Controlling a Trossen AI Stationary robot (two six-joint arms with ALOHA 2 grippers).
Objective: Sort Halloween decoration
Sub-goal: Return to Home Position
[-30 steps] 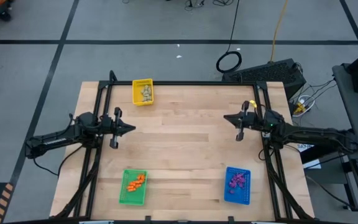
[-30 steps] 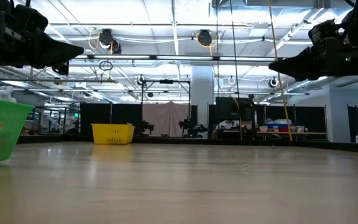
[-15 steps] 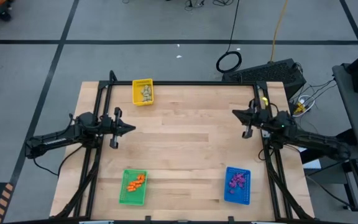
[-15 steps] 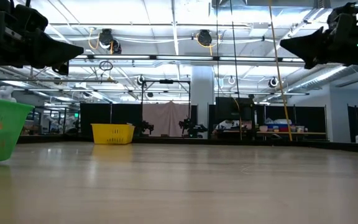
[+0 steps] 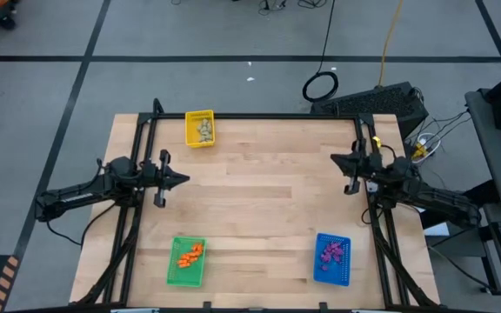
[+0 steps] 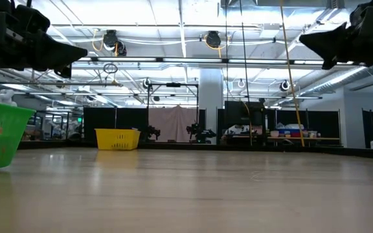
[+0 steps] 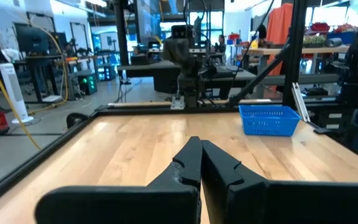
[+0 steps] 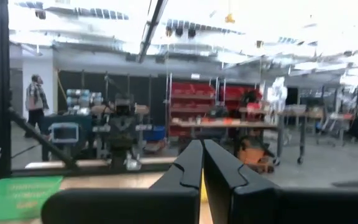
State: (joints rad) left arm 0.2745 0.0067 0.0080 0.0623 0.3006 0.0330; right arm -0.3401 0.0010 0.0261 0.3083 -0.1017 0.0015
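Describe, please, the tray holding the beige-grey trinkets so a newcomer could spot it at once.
On the pale wooden table, follow the edge at the top of the high view toward the left arm. There sits a small rectangular yellow plastic tray of beige-grey trinkets. It stands alone there; the green plastic tray and blue plastic tray lie along the opposite edge.

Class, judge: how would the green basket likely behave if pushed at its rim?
The green basket looks like thin slotted plastic, so probably light, sliding easily on the smooth wooden table. Its walls flare upward, so a rim push might tip it, spilling the orange trinkets.
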